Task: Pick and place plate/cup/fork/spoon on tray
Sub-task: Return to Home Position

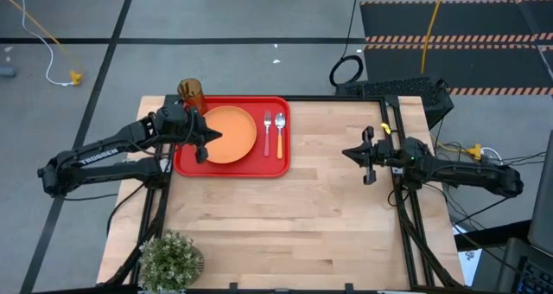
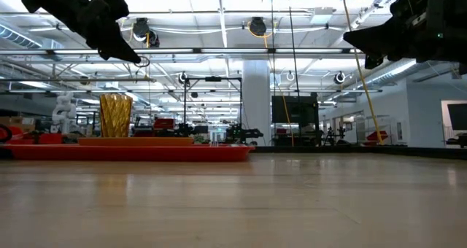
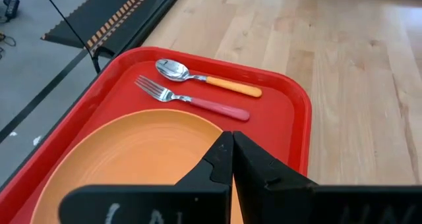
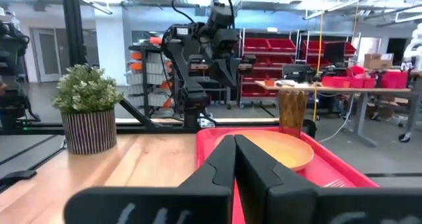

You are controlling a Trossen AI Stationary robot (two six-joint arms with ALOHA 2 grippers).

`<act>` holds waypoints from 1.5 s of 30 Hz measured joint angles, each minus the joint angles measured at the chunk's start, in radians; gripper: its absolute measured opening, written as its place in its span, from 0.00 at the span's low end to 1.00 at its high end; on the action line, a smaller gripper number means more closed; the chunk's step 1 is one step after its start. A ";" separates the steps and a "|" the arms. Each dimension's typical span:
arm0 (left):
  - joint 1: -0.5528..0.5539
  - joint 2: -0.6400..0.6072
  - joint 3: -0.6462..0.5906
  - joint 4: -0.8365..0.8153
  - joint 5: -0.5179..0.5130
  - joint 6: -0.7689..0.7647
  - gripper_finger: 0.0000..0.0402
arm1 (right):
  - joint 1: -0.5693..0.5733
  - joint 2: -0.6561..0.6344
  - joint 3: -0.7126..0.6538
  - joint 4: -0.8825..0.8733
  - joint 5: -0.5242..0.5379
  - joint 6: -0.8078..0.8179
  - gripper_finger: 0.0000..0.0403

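The red tray [image 1: 186, 162] lies at the table's far left. On it rest the orange plate [image 1: 233, 135], the pink-handled fork [image 1: 268, 131] and the orange-handled spoon [image 1: 280, 134], side by side to the plate's right. The amber cup [image 1: 191, 93] stands upright at the tray's far left corner; it also shows in the low view [image 2: 115, 115]. My left gripper [image 1: 210, 143] hovers shut and empty above the plate's left edge. My right gripper [image 1: 352, 153] is shut and empty, raised over the table's right part.
A potted green plant [image 1: 170, 261] stands at the table's near left corner. Bare wood table [image 1: 294, 225] spreads between the tray and the right arm and toward the near edge.
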 joint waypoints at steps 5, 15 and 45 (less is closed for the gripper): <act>0.000 0.000 0.000 0.000 0.000 -0.004 0.01 | 0.000 -0.099 -0.001 -0.099 0.000 0.007 0.00; 0.000 0.000 0.000 0.000 -0.001 -0.004 0.01 | 0.012 -0.245 -0.002 -0.298 0.000 0.039 0.00; 0.000 0.000 0.000 0.066 -0.027 -0.044 0.01 | 0.363 -0.279 0.010 -0.495 0.187 0.113 0.00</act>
